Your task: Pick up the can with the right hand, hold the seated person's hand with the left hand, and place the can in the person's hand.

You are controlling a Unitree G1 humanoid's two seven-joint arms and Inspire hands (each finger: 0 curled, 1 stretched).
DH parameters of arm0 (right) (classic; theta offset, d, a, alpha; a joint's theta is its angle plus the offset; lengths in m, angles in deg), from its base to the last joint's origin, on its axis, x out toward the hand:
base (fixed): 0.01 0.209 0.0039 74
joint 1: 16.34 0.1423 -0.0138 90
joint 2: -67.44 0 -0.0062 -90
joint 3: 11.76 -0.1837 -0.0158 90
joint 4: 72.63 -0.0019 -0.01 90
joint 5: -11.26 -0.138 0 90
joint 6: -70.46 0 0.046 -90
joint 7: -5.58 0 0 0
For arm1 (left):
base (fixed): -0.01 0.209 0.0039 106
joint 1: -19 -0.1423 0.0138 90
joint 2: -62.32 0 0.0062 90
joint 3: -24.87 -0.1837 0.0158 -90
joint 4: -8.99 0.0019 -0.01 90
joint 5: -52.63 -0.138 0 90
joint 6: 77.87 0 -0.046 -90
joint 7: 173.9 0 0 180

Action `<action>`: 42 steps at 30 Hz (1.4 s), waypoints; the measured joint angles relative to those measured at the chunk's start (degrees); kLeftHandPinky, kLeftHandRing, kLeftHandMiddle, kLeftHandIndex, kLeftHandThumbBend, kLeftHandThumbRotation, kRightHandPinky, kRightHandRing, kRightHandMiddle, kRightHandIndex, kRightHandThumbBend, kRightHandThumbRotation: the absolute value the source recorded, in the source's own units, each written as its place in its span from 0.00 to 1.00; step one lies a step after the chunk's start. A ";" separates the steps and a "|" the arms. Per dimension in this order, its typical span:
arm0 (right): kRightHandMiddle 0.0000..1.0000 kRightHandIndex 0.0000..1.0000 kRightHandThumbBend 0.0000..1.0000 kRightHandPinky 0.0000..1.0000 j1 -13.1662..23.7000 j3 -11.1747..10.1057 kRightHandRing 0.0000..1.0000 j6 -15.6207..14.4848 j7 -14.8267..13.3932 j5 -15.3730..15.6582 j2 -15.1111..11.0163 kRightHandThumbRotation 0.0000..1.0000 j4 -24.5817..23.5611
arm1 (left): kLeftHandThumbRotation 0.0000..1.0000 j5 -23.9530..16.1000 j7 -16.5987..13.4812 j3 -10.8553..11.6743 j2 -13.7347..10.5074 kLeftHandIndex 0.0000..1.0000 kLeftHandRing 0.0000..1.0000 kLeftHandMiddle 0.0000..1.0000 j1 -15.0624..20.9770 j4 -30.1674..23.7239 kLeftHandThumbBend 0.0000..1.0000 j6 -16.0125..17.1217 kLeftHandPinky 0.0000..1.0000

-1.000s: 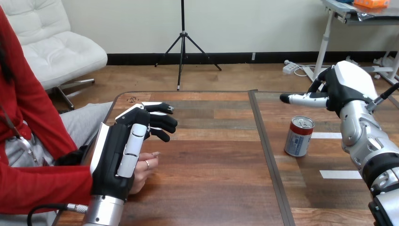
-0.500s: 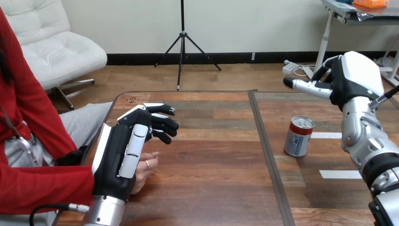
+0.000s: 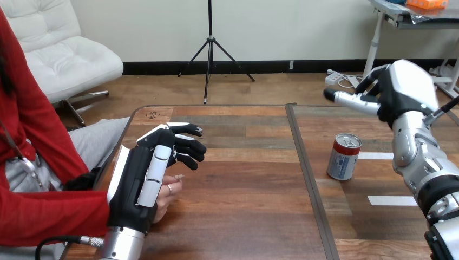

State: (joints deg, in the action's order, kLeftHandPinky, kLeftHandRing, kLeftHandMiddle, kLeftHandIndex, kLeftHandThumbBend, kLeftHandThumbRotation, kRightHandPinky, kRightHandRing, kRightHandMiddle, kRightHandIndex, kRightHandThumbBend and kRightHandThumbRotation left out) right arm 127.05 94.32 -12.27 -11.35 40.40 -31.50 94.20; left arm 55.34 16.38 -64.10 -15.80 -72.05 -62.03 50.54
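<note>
Stretching across the whole scene is the wooden table [image 3: 243, 211], with a seam running up it right of centre. Up from the lower right comes the robot's right arm [image 3: 421, 160], silver forearm angled steeply. At the left edge, the left hand [image 3: 142, 181] is held on its side in front of the person's hand [image 3: 169, 190], its fingers reaching forward past it, loose and only lightly bent, not wrapped around it; whether the thumb grips it, I cannot tell. The right hand [image 3: 400, 89] hangs raised beyond the can, one digit pointing left, the others loosely arched, nothing in it. And the can [image 3: 343, 157] stands upright on the table just right of the seam, well apart from both hands, a white tape strip [image 3: 376, 156] beside it.
</note>
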 measured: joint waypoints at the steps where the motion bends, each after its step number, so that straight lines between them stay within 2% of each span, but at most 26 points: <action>1: 0.77 0.80 1.00 0.66 0.00 0.00 0.75 -0.18 0.88 0.00 0.00 0.75 0.00 | 1.00 -0.06 -0.05 0.00 0.01 0.59 0.51 0.52 0.00 0.01 0.52 0.00 0.41; 7: 0.83 0.84 1.00 0.73 0.00 0.00 0.81 -0.95 4.87 0.00 0.01 0.72 0.02 | 1.00 -0.11 -0.15 0.00 0.01 0.59 0.51 0.52 0.00 0.07 0.53 0.00 0.41; 14: 0.86 0.87 1.00 0.74 -0.01 -0.17 0.84 -1.42 7.98 -0.13 0.01 0.70 0.02 | 1.00 -0.26 -0.25 0.01 0.00 0.58 0.51 0.51 0.01 0.10 0.53 0.01 0.41; 26: 0.91 0.92 1.00 0.79 -0.03 -1.07 0.90 -2.59 11.49 -1.55 0.02 0.65 0.04 | 1.00 -0.31 -0.28 0.04 -0.04 0.58 0.50 0.51 0.01 0.10 0.54 0.01 0.42; 42: 0.99 0.99 1.00 0.87 -0.22 -1.15 0.98 -4.43 15.56 -2.25 0.08 0.58 0.26 | 1.00 -0.35 -0.55 0.04 -0.04 0.58 0.50 0.51 0.01 0.10 0.54 0.01 0.42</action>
State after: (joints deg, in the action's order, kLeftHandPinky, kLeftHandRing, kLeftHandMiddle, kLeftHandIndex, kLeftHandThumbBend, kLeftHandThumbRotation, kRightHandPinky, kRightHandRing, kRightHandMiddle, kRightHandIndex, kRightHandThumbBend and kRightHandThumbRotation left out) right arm 126.83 93.17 -16.70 4.21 38.15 -31.42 94.46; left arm 55.00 15.82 -64.06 -15.84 -72.04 -61.93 50.55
